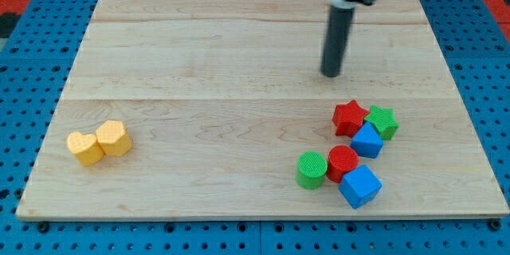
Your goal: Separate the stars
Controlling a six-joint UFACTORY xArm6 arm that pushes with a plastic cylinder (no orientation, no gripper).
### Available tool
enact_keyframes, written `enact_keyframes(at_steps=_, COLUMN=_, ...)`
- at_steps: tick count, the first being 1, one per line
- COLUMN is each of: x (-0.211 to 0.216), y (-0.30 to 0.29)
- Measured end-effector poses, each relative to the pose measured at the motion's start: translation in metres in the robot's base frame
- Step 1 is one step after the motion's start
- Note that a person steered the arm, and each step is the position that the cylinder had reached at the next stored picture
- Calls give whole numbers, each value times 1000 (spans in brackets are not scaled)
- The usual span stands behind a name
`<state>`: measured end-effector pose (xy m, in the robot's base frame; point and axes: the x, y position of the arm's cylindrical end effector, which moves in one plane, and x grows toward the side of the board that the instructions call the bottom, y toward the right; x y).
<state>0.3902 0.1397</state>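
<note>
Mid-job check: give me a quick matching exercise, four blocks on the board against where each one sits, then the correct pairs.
Blocks:
1. red star
2. green star
3. green cylinder
4. yellow heart and yellow hexagon

Places:
A. board's left side, touching each other
B. right end of the cluster, touching the red star
C. the cluster's left edge, beside the red cylinder
D. block nearest my tip, below it in the view

Pairs: 1-D, 2-B, 3-C, 4-A

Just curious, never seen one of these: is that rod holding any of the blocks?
Nothing is held. My tip stands apart, above the red star and green star.
</note>
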Motion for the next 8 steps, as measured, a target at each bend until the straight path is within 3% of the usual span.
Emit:
enact_keyframes(at_steps=1, x=10, y=102)
enact_keyframes(at_steps=2, x=51, y=134)
enact_keyframes(at_steps=5, x=122, y=9)
enact_keyframes(at_steps=6, x=126, y=27)
enact_keyframes(at_steps=7, x=130, y=-26)
enact_keyframes(at_steps=8, x=118, y=-128)
